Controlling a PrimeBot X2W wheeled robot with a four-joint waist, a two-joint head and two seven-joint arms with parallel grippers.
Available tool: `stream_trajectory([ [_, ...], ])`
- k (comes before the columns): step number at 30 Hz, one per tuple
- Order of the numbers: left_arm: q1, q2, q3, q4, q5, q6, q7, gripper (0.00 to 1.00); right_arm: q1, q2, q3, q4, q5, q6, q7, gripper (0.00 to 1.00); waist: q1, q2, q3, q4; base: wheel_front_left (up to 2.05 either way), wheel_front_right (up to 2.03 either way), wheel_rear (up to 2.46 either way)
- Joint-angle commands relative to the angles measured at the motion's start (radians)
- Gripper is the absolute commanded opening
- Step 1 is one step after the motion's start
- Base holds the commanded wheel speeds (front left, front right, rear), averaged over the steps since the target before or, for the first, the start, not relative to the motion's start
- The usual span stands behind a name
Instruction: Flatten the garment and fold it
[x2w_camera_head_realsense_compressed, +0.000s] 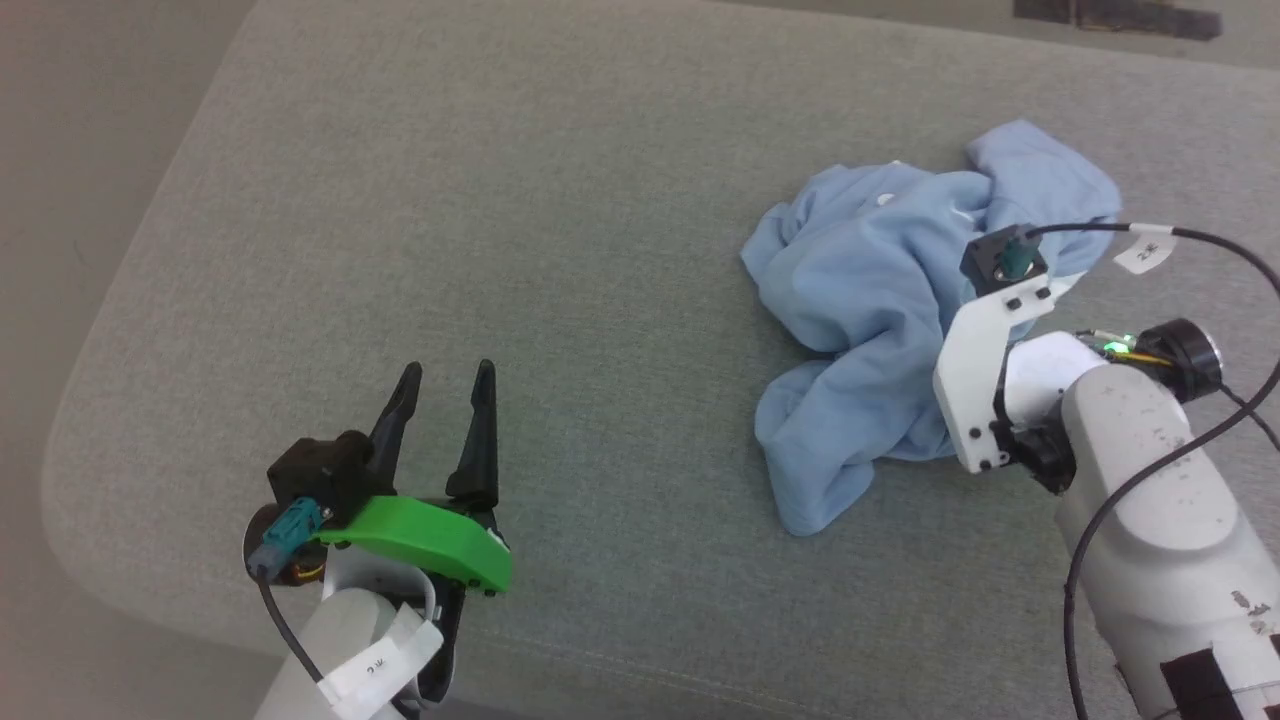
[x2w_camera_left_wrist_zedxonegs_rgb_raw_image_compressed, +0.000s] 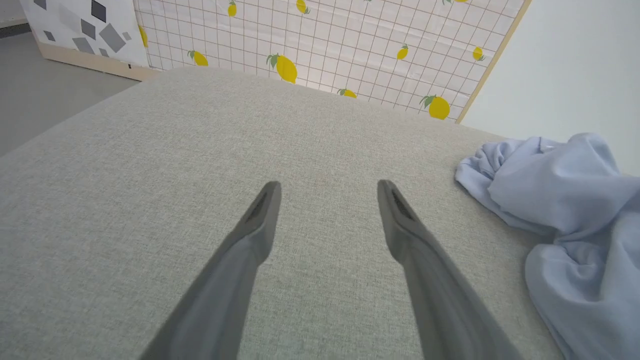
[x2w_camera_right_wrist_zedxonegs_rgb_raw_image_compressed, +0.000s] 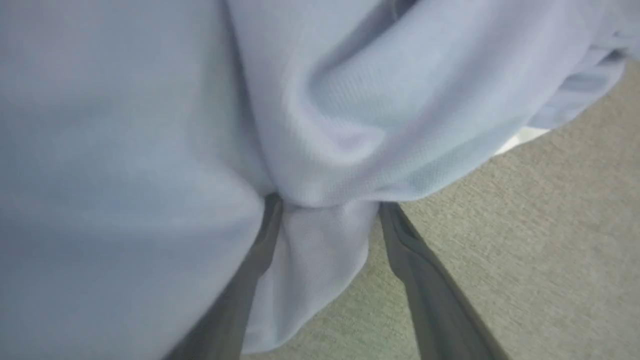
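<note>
A wide cushion (x2w_camera_head_realsense_compressed: 560, 200) in pale grey-green woven fabric has a rounded corner. Past its far edge stands a white grid-patterned panel (x2w_camera_left_wrist_zedxonegs_rgb_raw_image_compressed: 350, 40) printed with yellow lemons, beside another panel (x2w_camera_left_wrist_zedxonegs_rgb_raw_image_compressed: 75, 30) with grey geometric shapes. Grey floor (x2w_camera_left_wrist_zedxonegs_rgb_raw_image_compressed: 40, 85) lies alongside.

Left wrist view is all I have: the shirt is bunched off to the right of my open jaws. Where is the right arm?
Observer: The right arm is over the right side of the shirt.
Operator: Right jaws closed?
Observer: No, the right jaws stand wide, with a fold of cloth between them.
Operator: And my side?
Observer: Head view puts the left jaws by the cushion's near left corner, apart from the shirt.
</note>
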Motion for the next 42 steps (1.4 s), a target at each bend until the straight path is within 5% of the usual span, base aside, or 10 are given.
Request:
stream_trajectory([
  [1, -0.015, -0.006, 0.008, 0.006, 0.02, -0.004, -0.005, 1.0, 0.011, -0.004, 0.006, 0.021, 0.01, -0.001, -0.006, 0.12, 0.0, 0.0, 0.015, 0.014, 0.0, 0.0, 0.0],
  [2, -0.013, -0.008, 0.012, 0.01, 0.021, -0.005, -0.005, 1.0, 0.011, -0.008, 0.009, 0.021, 0.016, -0.001, -0.016, 0.0, 0.0, 0.0, 0.01, 0.01, 0.0, 0.0, 0.0],
  [13, 0.008, -0.006, 0.03, 0.037, 0.026, -0.023, -0.005, 1.0, 0.024, -0.007, -0.187, -0.175, 0.149, -0.001, -0.18, 0.0, 0.0, 0.0, -0.095, -0.074, 0.0, 0.0, 0.0],
  [20, 0.027, -0.013, 0.025, 0.058, 0.021, -0.028, -0.005, 1.0, 0.374, 0.045, -0.392, -0.434, 0.142, -0.001, -0.126, 0.0, 0.0, 0.0, -0.151, -0.096, 0.0, 0.0, 0.0],
  [28, 0.046, -0.005, 0.023, 0.074, 0.01, -0.029, 0.0, 1.0, 0.662, 0.102, -0.366, -0.499, 0.181, -0.001, -0.044, 0.0, 0.0, 0.0, -0.184, -0.107, 0.0, 0.0, 0.0],
  [29, 0.048, -0.004, 0.023, 0.076, 0.008, -0.029, 0.002, 1.0, 0.668, 0.103, -0.367, -0.504, 0.188, -0.001, -0.059, 0.05, 0.0, 0.0, -0.19, -0.108, 0.0, 0.0, 0.0],
  [30, 0.05, -0.003, 0.022, 0.077, 0.007, -0.029, 0.004, 1.0, 0.668, 0.104, -0.37, -0.513, 0.194, -0.001, -0.078, 0.58, 0.0, 0.0, -0.194, -0.108, 0.0, 0.0, 0.0],
  [31, 0.052, -0.002, 0.022, 0.078, 0.005, -0.029, 0.006, 1.0, 0.66, 0.105, -0.388, -0.528, 0.205, -0.001, -0.121, 1.0, 0.0, 0.0, -0.2, -0.109, 0.0, 0.0, 0.0],
  [42, 0.08, 0.009, 0.024, 0.06, -0.006, -0.012, 0.019, 1.0, 0.605, 0.106, -0.596, -0.581, 0.285, -0.001, -0.571, 1.0, 0.0, 0.0, -0.225, -0.129, 0.0, 0.0, 0.0],
])
